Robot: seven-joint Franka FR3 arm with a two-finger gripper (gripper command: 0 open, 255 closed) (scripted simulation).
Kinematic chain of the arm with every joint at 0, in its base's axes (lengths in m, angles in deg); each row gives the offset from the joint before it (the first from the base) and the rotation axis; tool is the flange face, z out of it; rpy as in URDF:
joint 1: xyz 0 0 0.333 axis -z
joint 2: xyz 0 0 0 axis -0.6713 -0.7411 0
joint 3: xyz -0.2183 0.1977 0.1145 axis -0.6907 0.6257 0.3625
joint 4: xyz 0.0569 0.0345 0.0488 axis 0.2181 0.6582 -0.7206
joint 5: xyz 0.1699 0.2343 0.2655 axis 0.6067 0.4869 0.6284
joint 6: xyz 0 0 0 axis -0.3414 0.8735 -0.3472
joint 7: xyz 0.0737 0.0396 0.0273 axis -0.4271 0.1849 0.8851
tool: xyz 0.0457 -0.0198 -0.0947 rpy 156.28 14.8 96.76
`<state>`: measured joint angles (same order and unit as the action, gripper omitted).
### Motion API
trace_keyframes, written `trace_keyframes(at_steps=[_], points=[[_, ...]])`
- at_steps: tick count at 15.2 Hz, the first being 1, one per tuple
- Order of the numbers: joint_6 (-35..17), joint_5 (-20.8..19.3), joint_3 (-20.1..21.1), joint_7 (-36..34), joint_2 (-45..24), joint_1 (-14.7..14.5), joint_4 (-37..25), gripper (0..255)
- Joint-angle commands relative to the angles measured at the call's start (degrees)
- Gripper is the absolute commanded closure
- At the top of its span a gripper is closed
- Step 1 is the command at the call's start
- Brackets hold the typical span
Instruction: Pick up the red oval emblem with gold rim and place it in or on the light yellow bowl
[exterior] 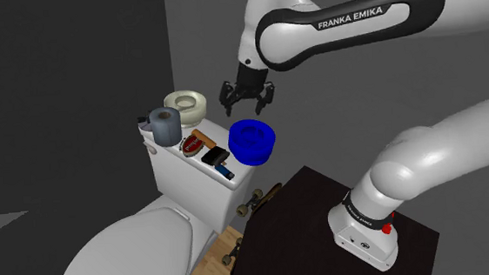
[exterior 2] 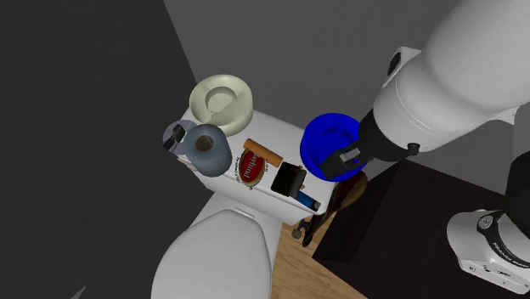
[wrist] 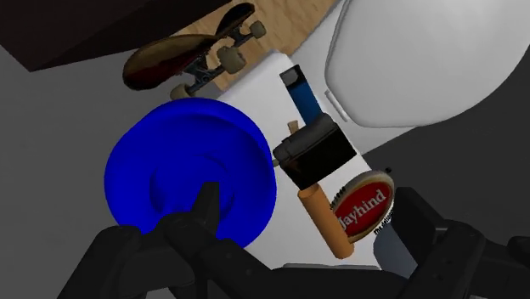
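1. The red oval emblem [exterior: 196, 144] with its gold rim lies flat on the white toilet tank lid [exterior: 177, 167], left of the middle of the shoulder view. In the second exterior view the emblem [exterior 2: 251, 166] sits near the frame's centre.
2. A brown stick [exterior 2: 263, 151] lies just beside the emblem's upper right edge in that view. A grey-blue roll [exterior 2: 209, 146] stands to its left and a black box [exterior 2: 289, 178] to its lower right.
3. The light yellow bowl [exterior 2: 222, 98] stands at the tank's far end, up and left of the emblem, with the roll off to the left. It is upright in the shoulder view [exterior: 187, 103].
4. The gripper [exterior: 249, 101] hangs in the upper middle of the shoulder view, above a blue bowl [exterior: 252, 141] and well apart from the emblem.
5. In the wrist view the gripper [wrist: 311, 208] has its fingers [wrist: 206, 204] spread wide with nothing clasped. The blue bowl [wrist: 191, 174] lies under one finger and the emblem [wrist: 363, 204] nearer the other.
6. A blue lighter [wrist: 302, 92] lies beyond the black box [wrist: 316, 151].
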<state>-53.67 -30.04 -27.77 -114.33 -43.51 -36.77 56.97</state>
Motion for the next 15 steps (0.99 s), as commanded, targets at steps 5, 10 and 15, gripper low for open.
trace_keyframes(at_steps=[5, 10, 15], points=[[-10.1, -6.8, 8.3, -20.3, -14.3, 5.1, -3.7, 0], [-14.4, -19.4, 11.2, -40.1, -28.5, 7.3, -10.2, 0], [-15.0, -31.0, 7.3, -57.7, -42.0, 3.8, -18.8, 0]])
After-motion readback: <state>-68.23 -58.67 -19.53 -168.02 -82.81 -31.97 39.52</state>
